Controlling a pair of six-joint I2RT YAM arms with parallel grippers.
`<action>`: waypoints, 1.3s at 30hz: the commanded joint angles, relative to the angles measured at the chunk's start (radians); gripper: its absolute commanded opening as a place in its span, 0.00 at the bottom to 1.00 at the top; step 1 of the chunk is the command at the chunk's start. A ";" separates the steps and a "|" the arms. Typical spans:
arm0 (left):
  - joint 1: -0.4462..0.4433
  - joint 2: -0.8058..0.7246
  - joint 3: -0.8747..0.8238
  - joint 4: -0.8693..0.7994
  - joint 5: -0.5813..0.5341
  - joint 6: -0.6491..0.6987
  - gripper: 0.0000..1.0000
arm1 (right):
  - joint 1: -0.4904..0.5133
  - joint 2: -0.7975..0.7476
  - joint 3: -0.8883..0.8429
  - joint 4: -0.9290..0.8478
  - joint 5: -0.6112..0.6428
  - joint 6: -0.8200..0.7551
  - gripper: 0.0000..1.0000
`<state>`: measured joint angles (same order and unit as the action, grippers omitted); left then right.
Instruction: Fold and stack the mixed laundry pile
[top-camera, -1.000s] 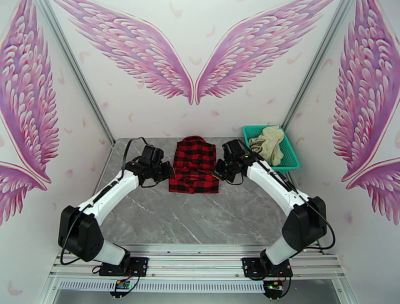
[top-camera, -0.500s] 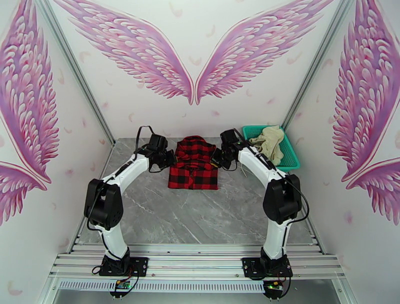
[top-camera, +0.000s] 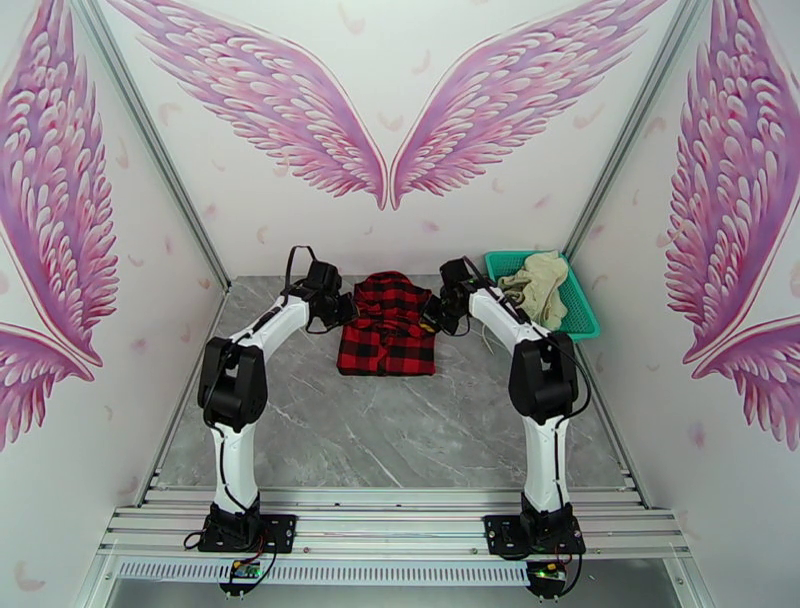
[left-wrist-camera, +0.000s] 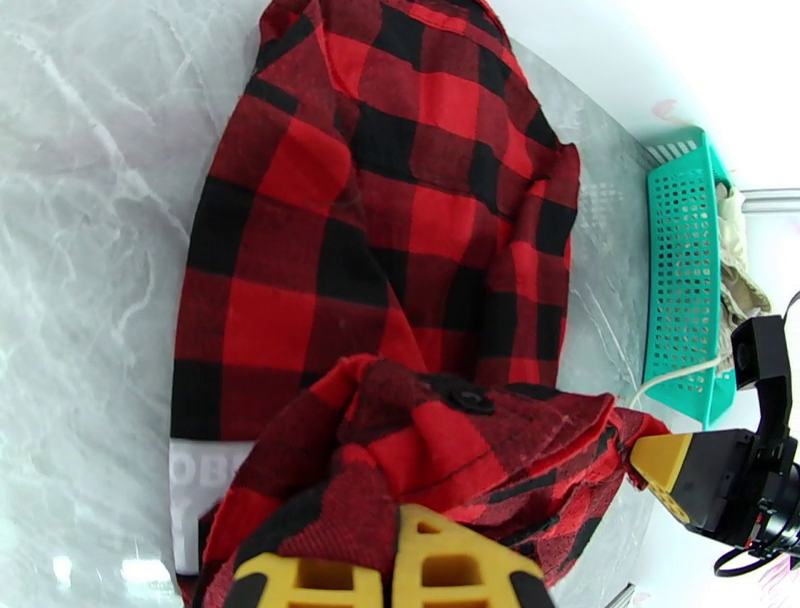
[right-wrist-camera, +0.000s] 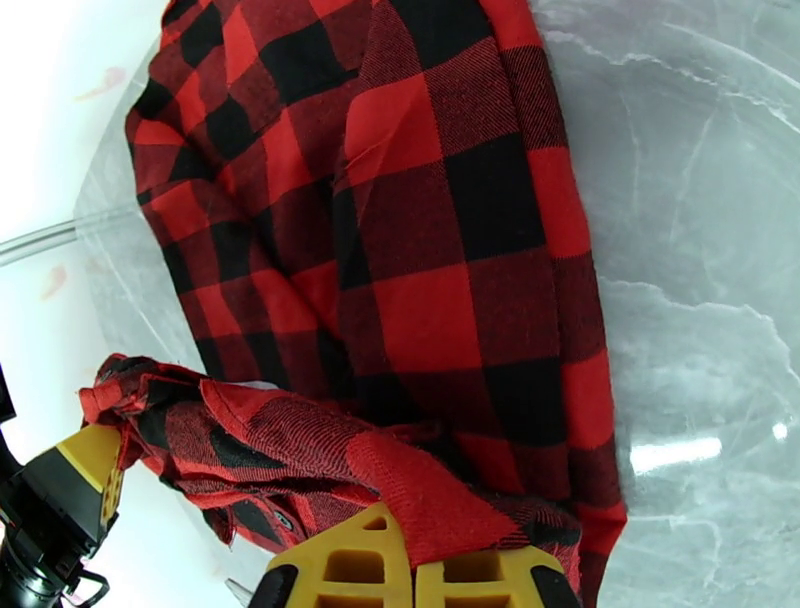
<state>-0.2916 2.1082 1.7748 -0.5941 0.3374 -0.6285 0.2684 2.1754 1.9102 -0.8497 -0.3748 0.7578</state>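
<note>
The red-and-black check shirt (top-camera: 388, 330) lies flat at the back middle of the grey table (top-camera: 400, 440). My left gripper (top-camera: 343, 312) is shut on a lifted edge of the shirt at its left side, and my right gripper (top-camera: 430, 318) is shut on the same edge at its right side. The left wrist view has my left gripper (left-wrist-camera: 398, 545) pinching bunched check fabric (left-wrist-camera: 440, 450) above the flat shirt body (left-wrist-camera: 380, 200). Seen from the right wrist, my right gripper (right-wrist-camera: 412, 545) clamps a red fold of the shirt (right-wrist-camera: 440, 300). The cream garment (top-camera: 535, 282) lies crumpled in the basket.
A teal mesh basket (top-camera: 583, 318) stands at the back right corner, close to the right arm. The wing-painted walls close in the back and both sides. Bare marble stretches from the shirt to the arm bases.
Both arms have stretched toward the back wall, carrying the gripped shirt edge farther over the shirt body. The shirt's near hem has shifted slightly toward the back wall.
</note>
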 joint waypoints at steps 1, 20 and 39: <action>0.012 0.042 0.059 -0.019 0.016 0.012 0.00 | -0.011 0.054 0.074 -0.002 -0.032 -0.021 0.00; 0.052 0.178 0.189 0.056 0.083 -0.005 0.39 | -0.063 0.003 0.072 -0.022 -0.069 -0.148 0.58; 0.091 -0.262 -0.381 0.026 0.171 0.178 0.51 | -0.074 -0.258 -0.703 0.641 -0.372 -0.328 0.84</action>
<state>-0.1970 1.8637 1.4826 -0.6132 0.4679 -0.4488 0.2008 1.8797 1.2037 -0.3328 -0.6804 0.4656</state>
